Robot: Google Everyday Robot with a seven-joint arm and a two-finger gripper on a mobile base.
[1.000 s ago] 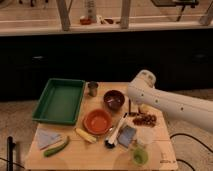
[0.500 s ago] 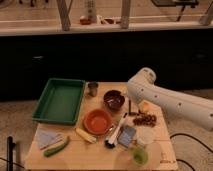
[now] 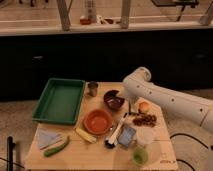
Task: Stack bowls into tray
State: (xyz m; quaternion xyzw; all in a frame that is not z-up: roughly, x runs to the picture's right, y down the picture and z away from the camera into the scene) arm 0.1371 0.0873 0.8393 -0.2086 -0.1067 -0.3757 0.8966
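Observation:
The dark maroon bowl (image 3: 114, 100) sits upright at the middle back of the wooden table. The wider orange-red bowl (image 3: 97, 121) sits just in front of it and to its left. The green tray (image 3: 60, 100) lies at the table's left and holds nothing. My white arm reaches in from the right, and its gripper (image 3: 131, 107) hangs just right of the maroon bowl, close to its rim. I cannot tell whether it touches the bowl.
A small metal cup (image 3: 93, 88) stands between tray and maroon bowl. An orange fruit (image 3: 144, 107), a brown cluster (image 3: 145, 120), a dark utensil (image 3: 116, 132), a blue packet (image 3: 126, 136), two cups (image 3: 139, 157), a yellow item (image 3: 86, 135), a green vegetable (image 3: 56, 148) and a cloth (image 3: 46, 137) lie around.
My arm has shifted left and a little lower, bringing the gripper nearer the maroon bowl. The bowls and the tray have not moved.

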